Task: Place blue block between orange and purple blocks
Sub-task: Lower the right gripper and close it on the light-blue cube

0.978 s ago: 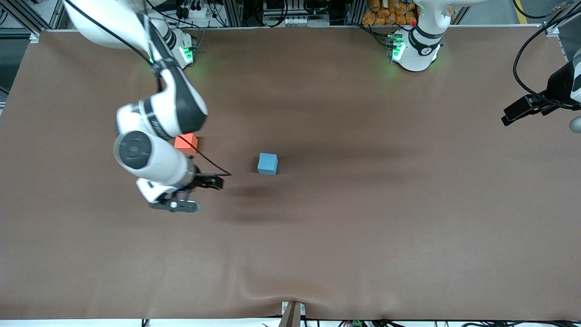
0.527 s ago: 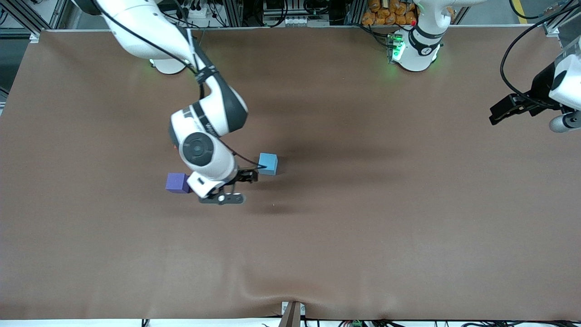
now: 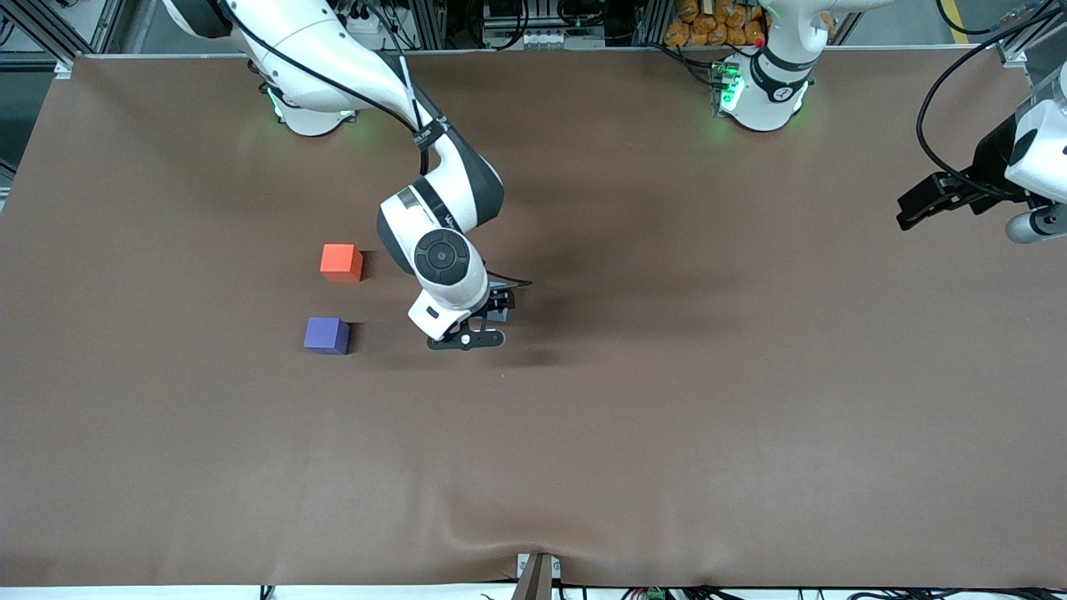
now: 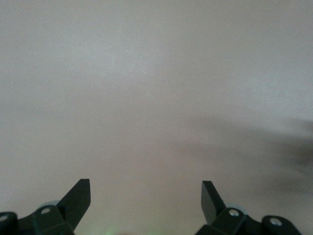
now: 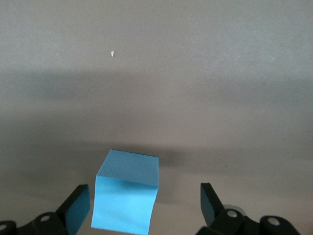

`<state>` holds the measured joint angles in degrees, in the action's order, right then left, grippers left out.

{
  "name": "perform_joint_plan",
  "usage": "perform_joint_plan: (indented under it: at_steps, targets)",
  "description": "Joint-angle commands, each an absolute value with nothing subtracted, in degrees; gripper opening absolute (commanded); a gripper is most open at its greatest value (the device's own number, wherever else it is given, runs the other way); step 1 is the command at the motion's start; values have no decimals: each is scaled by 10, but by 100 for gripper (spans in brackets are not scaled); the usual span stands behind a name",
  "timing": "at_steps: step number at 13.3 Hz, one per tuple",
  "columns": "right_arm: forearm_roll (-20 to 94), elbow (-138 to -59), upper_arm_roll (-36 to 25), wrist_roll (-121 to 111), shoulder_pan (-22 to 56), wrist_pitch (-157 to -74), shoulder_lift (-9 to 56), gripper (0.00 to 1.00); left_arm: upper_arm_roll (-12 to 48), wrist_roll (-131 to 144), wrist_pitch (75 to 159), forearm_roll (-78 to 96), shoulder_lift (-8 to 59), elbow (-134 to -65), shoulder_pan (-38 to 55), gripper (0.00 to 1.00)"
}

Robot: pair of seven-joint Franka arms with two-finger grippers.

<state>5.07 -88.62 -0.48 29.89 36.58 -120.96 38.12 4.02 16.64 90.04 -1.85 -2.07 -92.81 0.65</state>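
The right gripper [image 3: 493, 315] hung over the blue block [image 5: 126, 195] near the middle of the brown-covered table [image 3: 667, 417], its fingers spread wide with nothing clamped between them — in the right wrist view the cube sat on the cloth between the two dark fingertips [image 5: 78, 201], nearer one of them, touching neither. From the front the right arm's wrist covered almost all of that cube; only a sliver of light blue showed beside the gripper. The orange block [image 3: 342, 262] lay toward the right arm's end of the table, well apart from the blue one, and the purple block [image 3: 327, 335] sat just nearer the front edge than the orange one, the two apart with a bare strip of cloth between them. A tiny pale speck [image 5: 113, 53] lay on the cloth close to the blue cube. The left gripper [image 3: 917, 204] waited up over the table's edge at the left arm's end — its fingers [image 4: 77, 198] likewise parted and empty, with only plain cloth under them in the left wrist view.
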Motion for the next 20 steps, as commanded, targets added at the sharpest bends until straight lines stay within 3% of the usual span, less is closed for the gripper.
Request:
perform_joint_plan:
  at_steps: [1,13,14,15,20]
  targets:
    - [55,-932,-10,318,381,-1272,374,100,44,166,904,-32,-24,-926,2,100]
    - [54,-952,-11,366,407,-1277,377,100,44,166,904,-32,-25,-926,1,100]
    - [55,-951,-10,366,407,-1281,378,93,44,166,904,-32,-25,-926,1,100]
    - [55,-951,-10,373,407,-1289,379,80,44,165,904,-32,-26,-926,1,100]
    - [55,-949,-10,400,409,-1286,381,52,43,166,904,-31,-28,-926,0,100]
